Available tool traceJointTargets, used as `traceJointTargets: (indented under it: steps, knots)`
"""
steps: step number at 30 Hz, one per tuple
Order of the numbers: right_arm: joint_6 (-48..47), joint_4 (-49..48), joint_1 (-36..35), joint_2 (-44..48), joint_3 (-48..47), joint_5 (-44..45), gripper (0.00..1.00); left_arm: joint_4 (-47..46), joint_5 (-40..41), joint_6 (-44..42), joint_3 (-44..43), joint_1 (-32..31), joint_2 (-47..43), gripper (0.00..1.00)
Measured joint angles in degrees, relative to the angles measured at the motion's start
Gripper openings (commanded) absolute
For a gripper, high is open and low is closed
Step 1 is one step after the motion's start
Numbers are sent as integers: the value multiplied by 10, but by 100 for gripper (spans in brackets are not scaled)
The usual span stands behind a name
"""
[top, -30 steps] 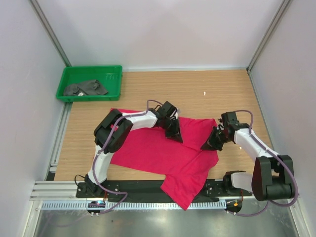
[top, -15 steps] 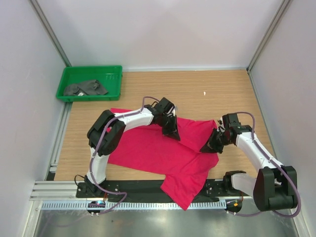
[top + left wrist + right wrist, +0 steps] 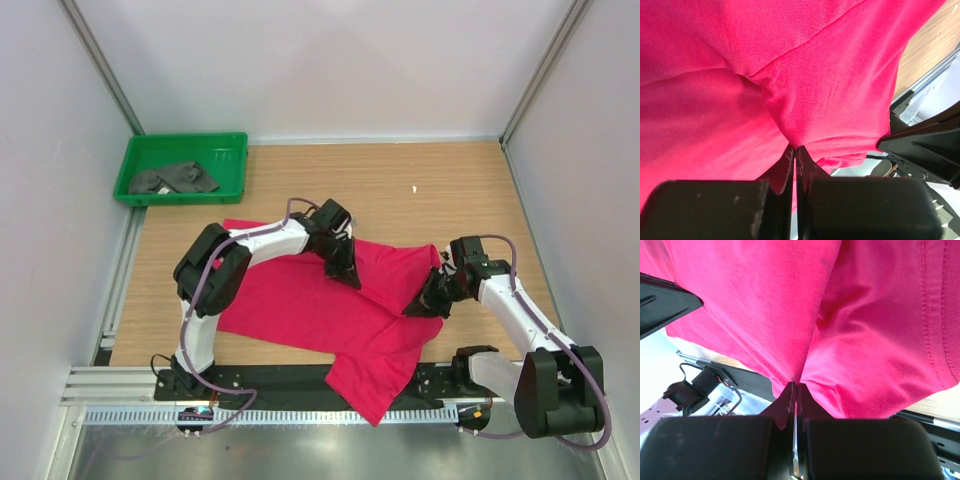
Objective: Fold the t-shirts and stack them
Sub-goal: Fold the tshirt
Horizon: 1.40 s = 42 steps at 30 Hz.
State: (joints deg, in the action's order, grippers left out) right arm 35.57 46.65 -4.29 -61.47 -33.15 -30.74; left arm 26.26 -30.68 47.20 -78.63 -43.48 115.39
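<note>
Wooden desk (image 3: 450, 190) between pale walls, with a bright crimson-red cloth t-shirt (image 3: 300, 300) spread over its near half and trailing off the near edge. Left fingers (image 3: 780, 170) pinched together on a raised fold near its middle, right fingers (image 3: 782, 405) clamped on its right edge. Dark grey crumpled t-shirt (image 3: 175, 180) lying in the green plastic tray (image 3: 185, 138) at the far left corner.

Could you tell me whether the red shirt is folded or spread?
Mostly spread: the red shirt lies flat on the table; the left gripper and right gripper, shut, pinch up its far right part.
</note>
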Motion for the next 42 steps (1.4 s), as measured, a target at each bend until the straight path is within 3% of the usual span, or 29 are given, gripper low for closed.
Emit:
traceJointTargets:
  steps: [9, 15, 16, 18, 23, 29, 36, 42]
  knots:
    - [0, 24, -1, -11, -40, -8, 2, 45, 10, -25, -32, 2, -19, 0]
    - [-4, 21, -1, -39, -45, -9, 2, 56, 3, -19, -108, 7, 7, 24]
    - [-2, 12, -1, -46, -42, -9, 2, 54, 1, -17, -135, 7, 21, 38]
    - [5, -5, -1, -58, -33, -9, 3, 53, 6, -23, -186, 8, 46, 47]
    - [10, -14, -1, -70, -29, -7, 3, 56, 38, -52, -195, 9, 19, 41]
    - [5, -15, -1, -76, -47, 8, 8, 66, 36, -72, -43, 14, -67, 44]
    - [5, -18, -1, -77, -42, 10, 7, 62, 17, -75, -25, 16, -8, 46]
    - [5, -23, -1, -76, -27, 10, 7, 44, 1, -74, -26, 8, 26, 41]
